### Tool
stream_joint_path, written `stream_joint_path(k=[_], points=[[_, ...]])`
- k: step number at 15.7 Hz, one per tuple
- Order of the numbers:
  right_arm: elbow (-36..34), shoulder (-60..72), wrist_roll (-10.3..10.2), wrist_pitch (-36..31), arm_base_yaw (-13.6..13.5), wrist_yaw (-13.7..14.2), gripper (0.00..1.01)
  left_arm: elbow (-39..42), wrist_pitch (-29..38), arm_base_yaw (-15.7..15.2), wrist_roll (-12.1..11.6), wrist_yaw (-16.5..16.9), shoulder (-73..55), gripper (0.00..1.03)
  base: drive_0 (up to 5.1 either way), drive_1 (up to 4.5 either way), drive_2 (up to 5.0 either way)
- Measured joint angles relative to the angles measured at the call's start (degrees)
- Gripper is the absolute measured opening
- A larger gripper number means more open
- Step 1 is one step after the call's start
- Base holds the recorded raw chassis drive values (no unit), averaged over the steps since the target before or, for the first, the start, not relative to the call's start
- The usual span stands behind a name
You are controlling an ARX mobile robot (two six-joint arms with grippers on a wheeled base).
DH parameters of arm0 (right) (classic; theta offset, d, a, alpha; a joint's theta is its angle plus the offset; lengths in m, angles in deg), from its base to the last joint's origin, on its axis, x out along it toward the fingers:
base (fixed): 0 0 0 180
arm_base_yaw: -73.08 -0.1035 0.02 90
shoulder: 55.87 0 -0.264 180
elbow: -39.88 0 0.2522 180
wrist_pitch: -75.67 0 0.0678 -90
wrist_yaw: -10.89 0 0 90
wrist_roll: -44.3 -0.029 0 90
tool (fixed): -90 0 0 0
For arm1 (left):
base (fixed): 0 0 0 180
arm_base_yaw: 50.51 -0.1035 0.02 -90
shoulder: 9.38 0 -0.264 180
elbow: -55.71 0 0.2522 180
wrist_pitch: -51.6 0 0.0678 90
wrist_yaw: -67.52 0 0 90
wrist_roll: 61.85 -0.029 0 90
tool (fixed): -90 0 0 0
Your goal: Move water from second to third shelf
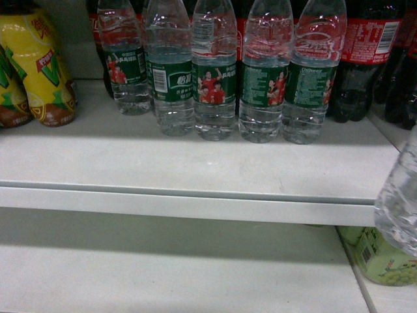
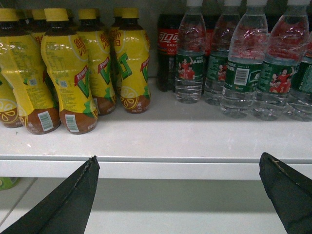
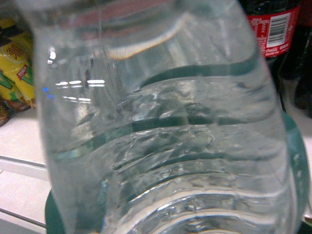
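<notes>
My right wrist view is almost wholly filled by the water bottle (image 3: 161, 126), its clear ribbed wall pressed close to the lens with a band of green label curving across it. In the head view that same bottle shows only as a clear ribbed sliver at the 3 o'clock edge (image 1: 399, 202), off the front of the upper shelf (image 1: 195, 169) and hanging level with its front lip. I cannot see my right gripper's fingers in any view, so I cannot tell how they stand, though the bottle sits right against that wrist's camera.

My left gripper (image 2: 180, 195) is spread wide: its two dark fingers (image 2: 68, 204) rise from the bottom corners of the left wrist view, at 7 and 5 o'clock, with nothing between them. It sits in front of the shelf's white front edge, apart from everything on it.

On the upper shelf a row of five water bottles with green labels (image 1: 215, 78) stands toward 12 o'clock in the head view, upright and close together. Yellow drink bottles (image 1: 39, 65) stand at 10 o'clock, and dark cola bottles with red labels (image 1: 368, 59) at 2 o'clock, behind and beside the water. The lower shelf (image 1: 163, 274) lies across 6 o'clock, with a pale green-labelled bottle (image 1: 384, 261) at 4 o'clock, just under the held water.
</notes>
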State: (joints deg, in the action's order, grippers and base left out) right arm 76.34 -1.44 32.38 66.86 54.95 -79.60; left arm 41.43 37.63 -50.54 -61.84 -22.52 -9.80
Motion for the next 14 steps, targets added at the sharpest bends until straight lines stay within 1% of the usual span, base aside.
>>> stream_joint_path(k=[3, 5, 7, 9, 11, 12, 14], points=[[-1.2, -10.8, -0.2, 7.4, 2.2, -2.1, 0.44, 0.0, 0.0, 0.0, 0.0, 0.0, 0.0, 0.98, 0.0, 0.0, 0.0], [-1.3, -15.8, -0.3, 10.4, 2.6, -3.0, 0.44, 0.0, 0.0, 0.0, 0.0, 0.0, 0.0, 0.98, 0.0, 0.0, 0.0], [-1.3, -17.1, -0.3, 11.2, 2.9, -3.3, 0.44, 0.0, 0.0, 0.0, 0.0, 0.0, 0.0, 0.98, 0.0, 0.0, 0.0], [-1.2, -22.4, -0.3, 15.7, 3.7, -4.5, 0.44, 0.0, 0.0, 0.0, 0.0, 0.0, 0.0, 0.98, 0.0, 0.0, 0.0], [-1.2, -25.6, -0.2, 19.3, 4.3, -2.6, 0.44, 0.0, 0.0, 0.0, 0.0, 0.0, 0.0, 0.98, 0.0, 0.0, 0.0], [-1.2, -26.6, 0.0, 19.8, 4.4, -1.2, 0.44, 0.0, 0.0, 0.0, 0.0, 0.0, 0.0, 0.98, 0.0, 0.0, 0.0], [-1.2, -27.2, 0.5, 20.0, 5.5, -0.2, 0.44, 0.0, 0.0, 0.0, 0.0, 0.0, 0.0, 0.98, 0.0, 0.0, 0.0]])
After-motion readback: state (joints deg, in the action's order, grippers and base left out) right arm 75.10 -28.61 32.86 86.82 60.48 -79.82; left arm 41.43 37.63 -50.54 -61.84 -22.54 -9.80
